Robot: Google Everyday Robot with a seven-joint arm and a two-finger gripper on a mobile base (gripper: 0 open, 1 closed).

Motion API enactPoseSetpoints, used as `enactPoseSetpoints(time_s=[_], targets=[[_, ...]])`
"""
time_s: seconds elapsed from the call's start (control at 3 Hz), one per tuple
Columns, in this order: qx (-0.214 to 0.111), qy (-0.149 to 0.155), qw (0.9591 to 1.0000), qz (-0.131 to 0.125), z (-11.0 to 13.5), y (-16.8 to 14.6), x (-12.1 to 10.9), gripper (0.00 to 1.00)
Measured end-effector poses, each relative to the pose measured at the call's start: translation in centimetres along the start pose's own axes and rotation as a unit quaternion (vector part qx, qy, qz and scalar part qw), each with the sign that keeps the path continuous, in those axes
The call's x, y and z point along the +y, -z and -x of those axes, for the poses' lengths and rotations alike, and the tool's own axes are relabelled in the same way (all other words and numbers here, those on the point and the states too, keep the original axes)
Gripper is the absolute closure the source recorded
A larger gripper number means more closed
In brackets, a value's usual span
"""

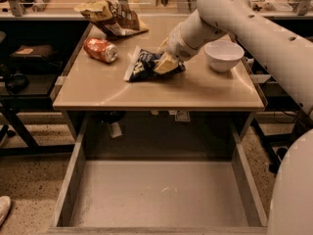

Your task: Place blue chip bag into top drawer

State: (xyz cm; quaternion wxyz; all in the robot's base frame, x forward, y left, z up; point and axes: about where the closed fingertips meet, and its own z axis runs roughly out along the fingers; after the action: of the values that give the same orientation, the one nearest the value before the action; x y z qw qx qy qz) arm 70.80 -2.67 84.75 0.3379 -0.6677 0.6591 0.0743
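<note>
The blue chip bag (143,65) lies crumpled on the middle of the tan tabletop (195,91), white edge to the left. My gripper (166,62) reaches in from the right on the white arm. Its tan fingers (164,64) are closed over the bag's right end. The bag looks slightly raised on that side. The top drawer (161,195) is pulled wide open below the table's front edge, and its flat grey speckled bottom holds nothing.
A white bowl (223,54) stands just right of the gripper. A crushed red can (100,49) lies left of the bag. A larger yellow-brown chip bag (110,16) sits at the back left. Dark shelving stands to the left.
</note>
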Motion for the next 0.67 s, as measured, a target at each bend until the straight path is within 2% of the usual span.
enactPoseSetpoints(time_s=[0.33, 0.67], targets=[[0.0, 0.0, 1.0, 0.0, 0.0, 0.0, 0.0, 1.0], [-0.001, 0.0, 1.0, 0.001, 0.01, -0.04, 0.16, 1.0]])
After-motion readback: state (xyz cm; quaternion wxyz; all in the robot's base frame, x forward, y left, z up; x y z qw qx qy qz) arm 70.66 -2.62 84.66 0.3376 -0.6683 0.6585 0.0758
